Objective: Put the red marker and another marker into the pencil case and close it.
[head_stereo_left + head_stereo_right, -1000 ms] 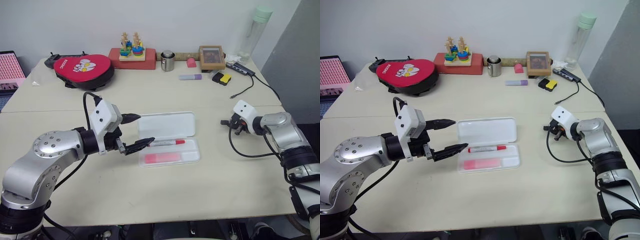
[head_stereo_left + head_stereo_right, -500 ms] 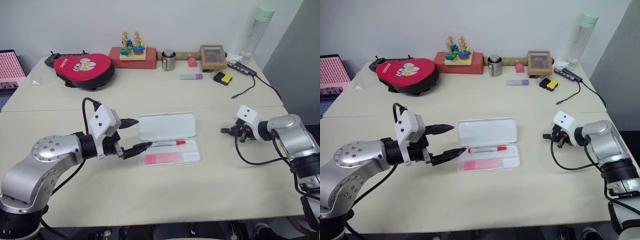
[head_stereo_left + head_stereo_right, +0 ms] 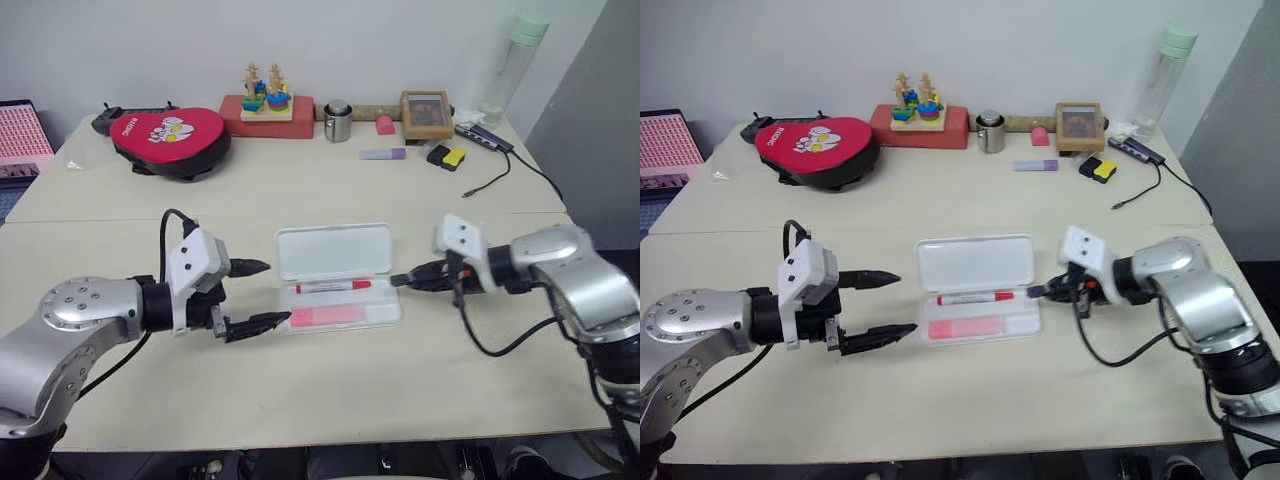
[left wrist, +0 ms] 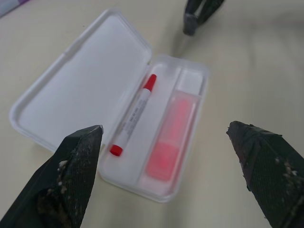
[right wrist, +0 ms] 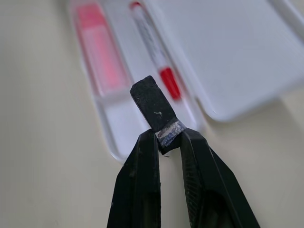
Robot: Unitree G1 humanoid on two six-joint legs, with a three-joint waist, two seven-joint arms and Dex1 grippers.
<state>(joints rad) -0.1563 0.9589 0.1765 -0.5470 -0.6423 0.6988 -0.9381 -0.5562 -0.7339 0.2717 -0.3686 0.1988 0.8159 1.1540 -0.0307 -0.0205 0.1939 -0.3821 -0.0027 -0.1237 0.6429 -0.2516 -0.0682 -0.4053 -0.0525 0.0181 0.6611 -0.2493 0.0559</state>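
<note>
Both markers in, lid open
I pinch a small dark stick in my right gripper beside the pencil case, probably for stowing; left gripper spread wide

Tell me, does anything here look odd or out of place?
One thing: the right gripper is pinching a small dark stick beside the open pencil case, though the red marker and pink highlighter already lie inside.
</note>
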